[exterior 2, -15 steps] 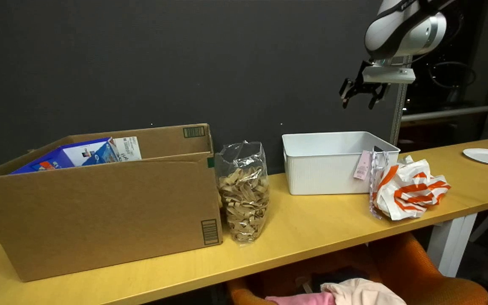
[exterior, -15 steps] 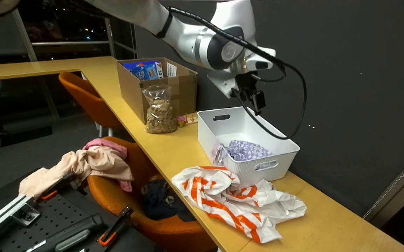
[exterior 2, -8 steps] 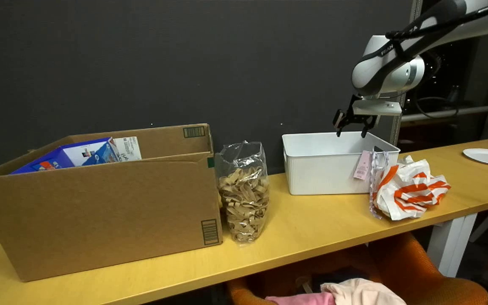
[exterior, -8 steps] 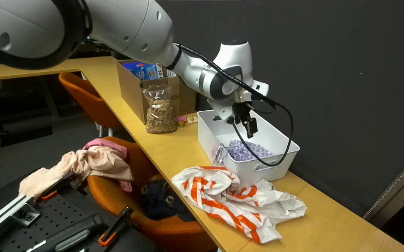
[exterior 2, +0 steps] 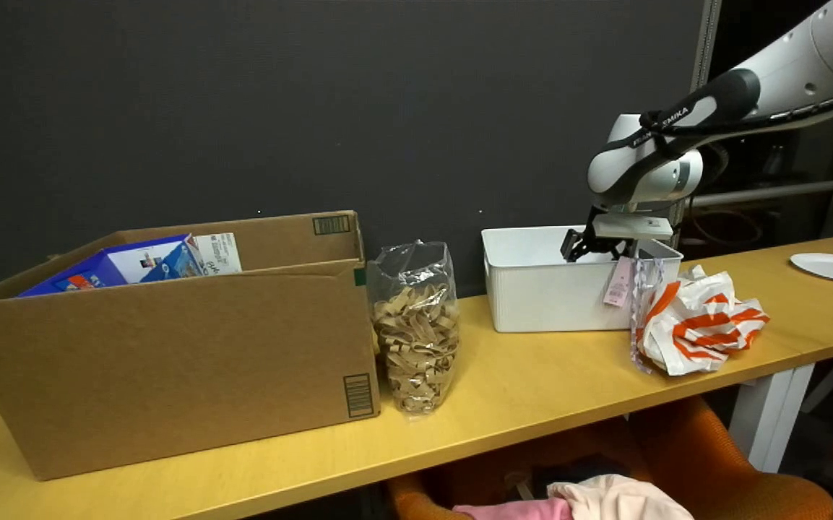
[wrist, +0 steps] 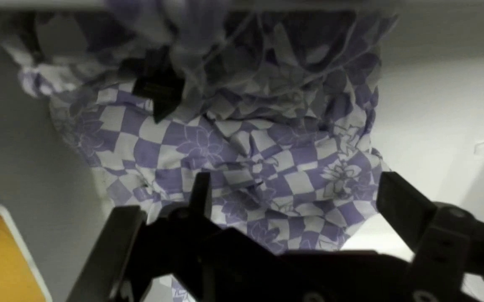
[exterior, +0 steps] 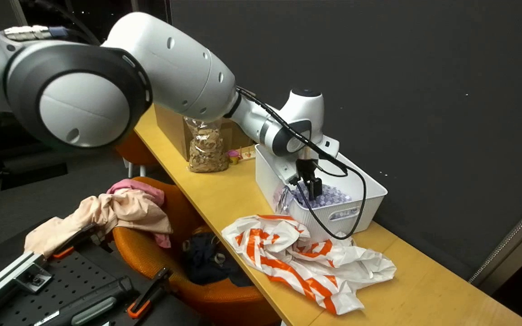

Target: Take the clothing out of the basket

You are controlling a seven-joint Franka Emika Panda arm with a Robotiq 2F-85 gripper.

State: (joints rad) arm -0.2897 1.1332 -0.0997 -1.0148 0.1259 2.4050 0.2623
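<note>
1. In the wrist view, the gripper point(wrist: 294, 184) is spread wide, its black fingers point(wrist: 405, 207) well apart and holding nothing. Crumpled purple-and-white checked clothing point(wrist: 267, 167) lies beneath and between them; whether the tips touch it, I cannot tell.

2. In an exterior view, the gripper sits in the mouth of the white basket point(exterior 2: 553, 296), its fingers parted, their ends about level with the near rim. A pink tag point(exterior 2: 618, 280) and a purple strap point(exterior 2: 644, 292) hang outside that wall, next to a crumpled orange-and-white bag point(exterior 2: 705, 325).

3. In an exterior view, the arm point(exterior: 188, 72) slants down to the basket. The fingers show side-on, pointing down at the clothing, which is bunched on the basket floor at the end beside the bag.
</note>
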